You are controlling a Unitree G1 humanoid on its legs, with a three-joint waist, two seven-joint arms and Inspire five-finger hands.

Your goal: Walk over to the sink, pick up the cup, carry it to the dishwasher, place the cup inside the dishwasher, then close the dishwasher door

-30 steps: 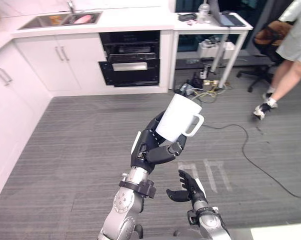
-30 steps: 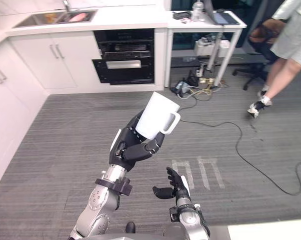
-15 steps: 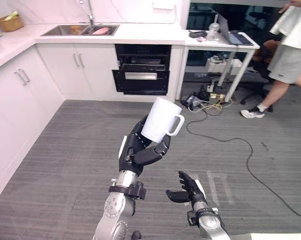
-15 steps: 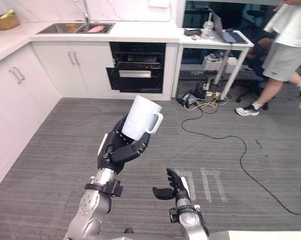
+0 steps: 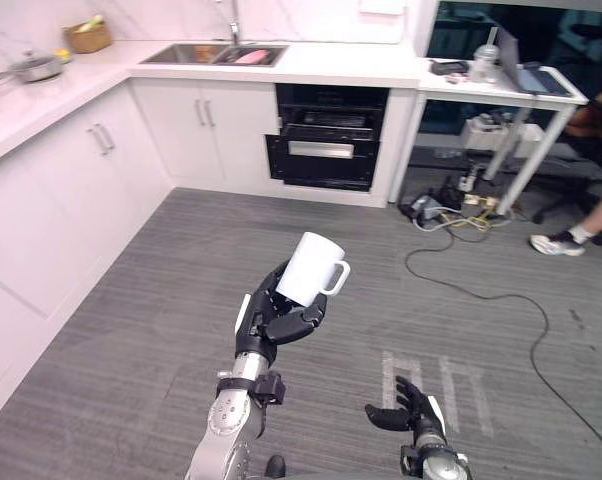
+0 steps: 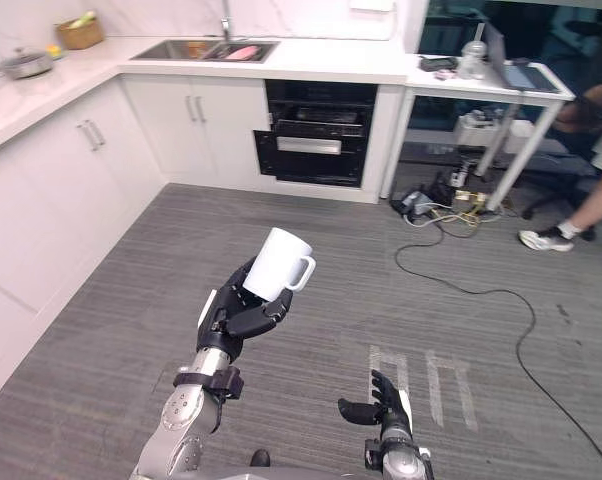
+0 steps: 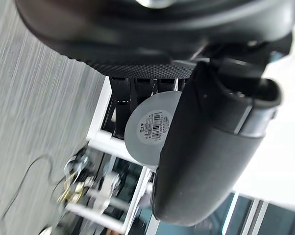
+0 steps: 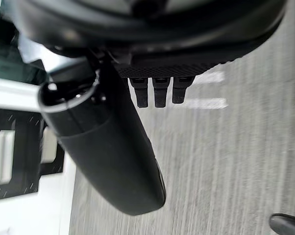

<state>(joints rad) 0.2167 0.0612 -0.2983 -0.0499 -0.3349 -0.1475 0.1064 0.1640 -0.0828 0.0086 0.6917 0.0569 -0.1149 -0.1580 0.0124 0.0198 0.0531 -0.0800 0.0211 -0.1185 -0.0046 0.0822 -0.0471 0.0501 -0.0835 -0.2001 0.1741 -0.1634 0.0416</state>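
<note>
Left eye view: left hand (image 5: 274, 320) is raised mid-frame with its fingers and thumb curled round the lower part of the white cup (image 5: 311, 267). The cup is tilted, handle toward the robot's right, well above the grey floor (image 5: 131, 330). Right hand (image 5: 409, 412) sits low near the bottom edge, fingers relaxed, nothing in it. Far side of the room: sink (image 5: 216, 54) in the white counter, black dishwasher (image 5: 326, 150) just right of it under the counter – door looks ajar. A white desk (image 5: 501, 85) stands right of that; a black cable (image 5: 501, 295) runs across the floor. A person's leg and shoe (image 5: 566, 238) show at the right edge.

Right eye view: same layout. Cup (image 6: 278, 264) clamped in the left hand (image 6: 236, 312), well apart from the dishwasher. A basket (image 6: 79, 30) and a pot (image 6: 26, 64) sit on the left counter.

Left wrist view: the cup's round grey base with a label sticker sits between the fingers (image 7: 137, 93) and the thumb (image 7: 206, 147).

Right wrist view: thumb (image 8: 103, 147) and fingers (image 8: 159, 93) stick out over bare floor – nothing between them.
</note>
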